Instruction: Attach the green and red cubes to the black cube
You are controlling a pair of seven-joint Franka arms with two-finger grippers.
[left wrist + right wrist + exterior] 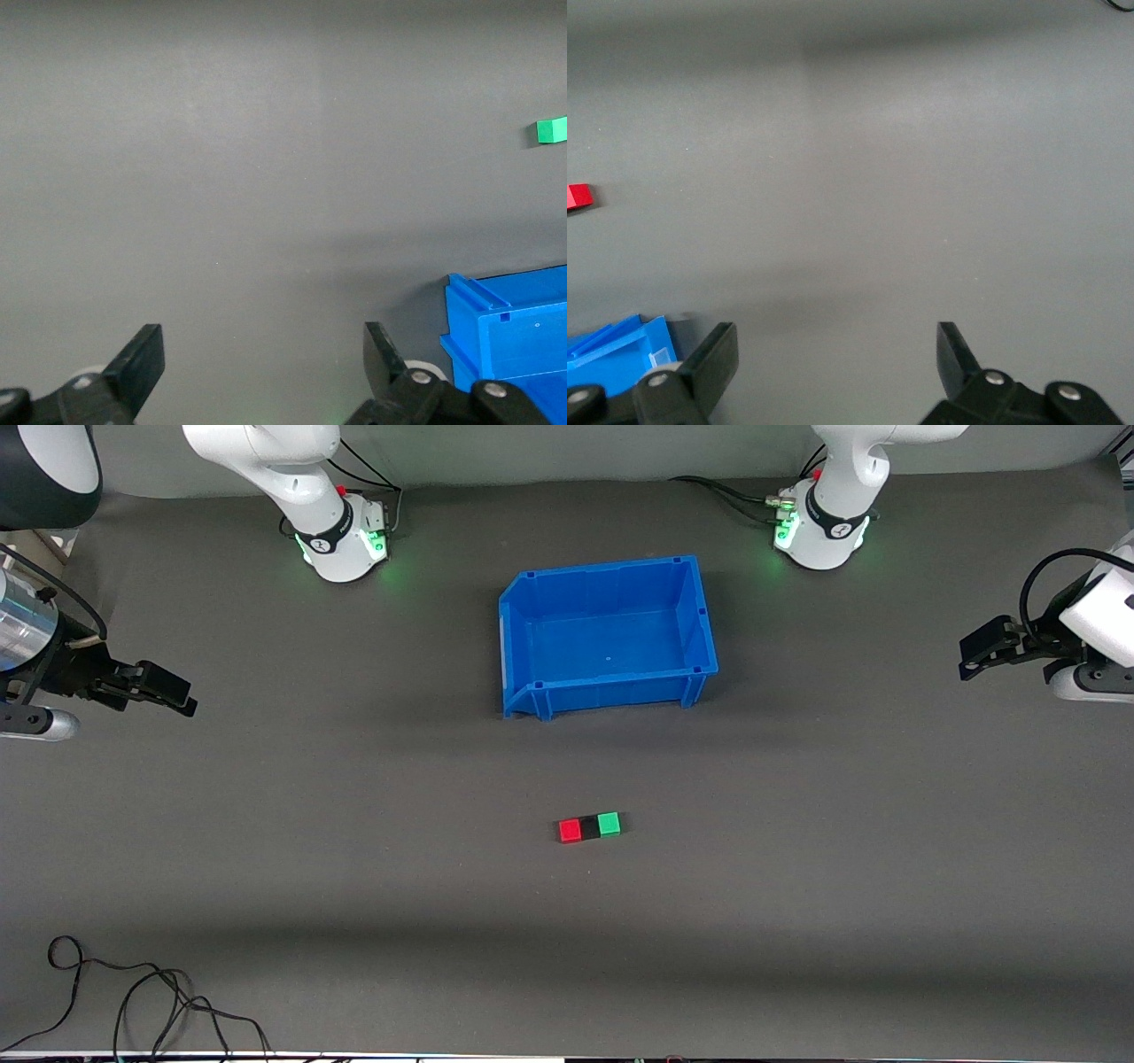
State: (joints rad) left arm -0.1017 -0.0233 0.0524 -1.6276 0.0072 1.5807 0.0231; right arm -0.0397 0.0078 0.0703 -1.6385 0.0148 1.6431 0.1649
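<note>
The red cube (pixel 570 831), black cube (pixel 589 827) and green cube (pixel 609 824) lie in one row on the grey mat (pixel 354 868), touching face to face, black in the middle, nearer the front camera than the blue bin (pixel 609 636). The row's long axis runs along the table from one arm's end to the other, red toward my right arm's end, green toward my left's. My right gripper (pixel 173 693) hangs over the mat at its own end of the table, fingers spread wide and empty; my left gripper (pixel 979 657) does the same at its end. Both are well apart from the row, at about equal remove, so neither arm is favoured. I judge the attachment complete as it lies; any further move would be a press inward along that axis.
</note>
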